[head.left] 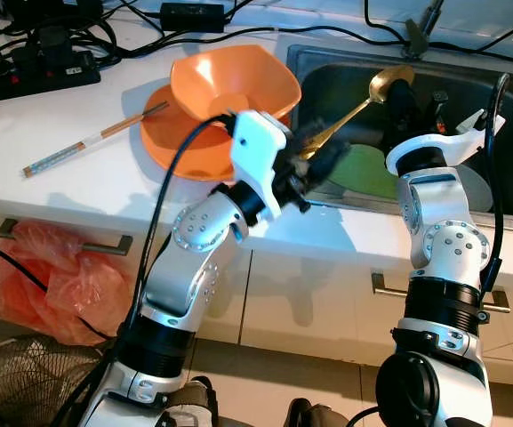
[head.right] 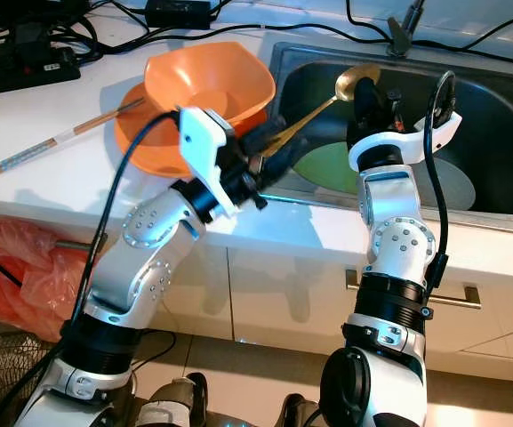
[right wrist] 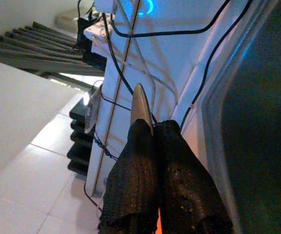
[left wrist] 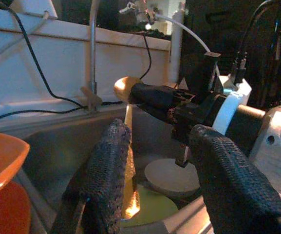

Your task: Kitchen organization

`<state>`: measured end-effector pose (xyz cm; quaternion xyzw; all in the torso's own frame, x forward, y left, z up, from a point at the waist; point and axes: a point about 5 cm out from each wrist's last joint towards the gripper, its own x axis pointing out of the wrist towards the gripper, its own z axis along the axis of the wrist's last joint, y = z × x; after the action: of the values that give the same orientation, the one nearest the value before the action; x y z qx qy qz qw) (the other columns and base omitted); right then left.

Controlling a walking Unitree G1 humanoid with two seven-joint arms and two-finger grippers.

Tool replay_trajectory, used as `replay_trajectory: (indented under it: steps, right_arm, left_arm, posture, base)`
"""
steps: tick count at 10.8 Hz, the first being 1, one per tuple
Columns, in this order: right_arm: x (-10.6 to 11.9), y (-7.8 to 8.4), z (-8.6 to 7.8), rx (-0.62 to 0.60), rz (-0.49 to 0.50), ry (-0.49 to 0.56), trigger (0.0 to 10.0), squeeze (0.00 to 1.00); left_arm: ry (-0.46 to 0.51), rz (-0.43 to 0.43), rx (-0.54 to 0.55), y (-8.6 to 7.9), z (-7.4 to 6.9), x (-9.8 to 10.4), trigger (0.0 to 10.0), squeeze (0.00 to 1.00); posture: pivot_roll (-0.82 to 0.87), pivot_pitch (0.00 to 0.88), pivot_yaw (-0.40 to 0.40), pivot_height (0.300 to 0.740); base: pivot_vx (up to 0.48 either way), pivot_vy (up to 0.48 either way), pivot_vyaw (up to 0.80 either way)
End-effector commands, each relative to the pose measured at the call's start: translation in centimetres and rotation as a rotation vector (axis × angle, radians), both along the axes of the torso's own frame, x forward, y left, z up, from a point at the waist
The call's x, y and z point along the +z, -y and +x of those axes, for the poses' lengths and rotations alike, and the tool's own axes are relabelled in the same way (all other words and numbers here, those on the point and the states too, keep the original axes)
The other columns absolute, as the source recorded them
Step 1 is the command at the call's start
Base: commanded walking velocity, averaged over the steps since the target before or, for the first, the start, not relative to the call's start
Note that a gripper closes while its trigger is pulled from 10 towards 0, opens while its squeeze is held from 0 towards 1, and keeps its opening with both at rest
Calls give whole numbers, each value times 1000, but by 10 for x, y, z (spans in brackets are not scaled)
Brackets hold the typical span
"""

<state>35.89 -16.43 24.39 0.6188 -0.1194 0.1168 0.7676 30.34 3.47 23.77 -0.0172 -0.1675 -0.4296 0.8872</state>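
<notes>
Down in the near left corner sits an orange plastic bag (head.left: 43,280) on the floor against the white cabinet doors (head.left: 327,302), and beside it the wire grille of a fan (head.left: 16,382). Up comes the left arm over the counter edge, and the left gripper (head.left: 320,153) hangs just at the near left rim of the steel sink (head.left: 327,84), its two black fingers (left wrist: 106,180) spread apart with the handle of a gold spoon (head.left: 363,105) running between them, lying against one finger and not clamped. The spoon slants up and away over the basin, and at its far end the right gripper (head.left: 400,93) has its fingers pressed tight together on the bowl, the bowl tip poking out past the fingertips (right wrist: 147,141) in the right wrist view. Under the spoon, in the sink, lie a green plate (head.left: 363,171) and a grey plate (head.left: 474,187). Left of the sink, on the white counter (head.left: 78,191), an orange bowl (head.left: 234,82) rests tilted on an orange plate (head.left: 172,142), with a pair of chopsticks (head.left: 78,147) lying further left. Far back, a black power strip (head.left: 34,67) and tangled cables (head.left: 327,31).
</notes>
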Motion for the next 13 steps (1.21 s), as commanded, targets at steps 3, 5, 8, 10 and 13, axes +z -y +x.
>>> replay_trajectory:
  steps: [3, 5, 8, 10, 13]
  right_arm:
    - [1, 11, 0, -53, 36, -7, 0, 0]
    - [3, 14, 1, -69, 47, -6, 0, 0]
    - [5, 42, 1, -193, 55, -6, 0, 0]
    - [4, 52, 1, -237, 35, -18, 0, 0]
    - [3, 65, 1, -309, -40, -22, 10000, 0]
  left_arm:
    - [-30, 98, -25, 4, -3, -14, 10000, 0]
    - [-34, 111, -22, 4, -3, -16, 10000, 0]
    - [-7, 104, 76, -2, 5, -14, 10000, 0]
    - [3, 96, 103, -4, 7, -12, 10000, 0]
    - [7, 96, 117, -5, 8, -13, 10000, 0]
  posture:
    - [200, 149, -32, 740]
    - [200, 150, -33, 740]
    - [200, 156, -34, 740]
    - [201, 156, -35, 740]
    - [201, 156, -33, 740]
  base:
    - [0, 0, 0]
    - [0, 0, 0]
    - [0, 0, 0]
    - [0, 0, 0]
    - [0, 0, 0]
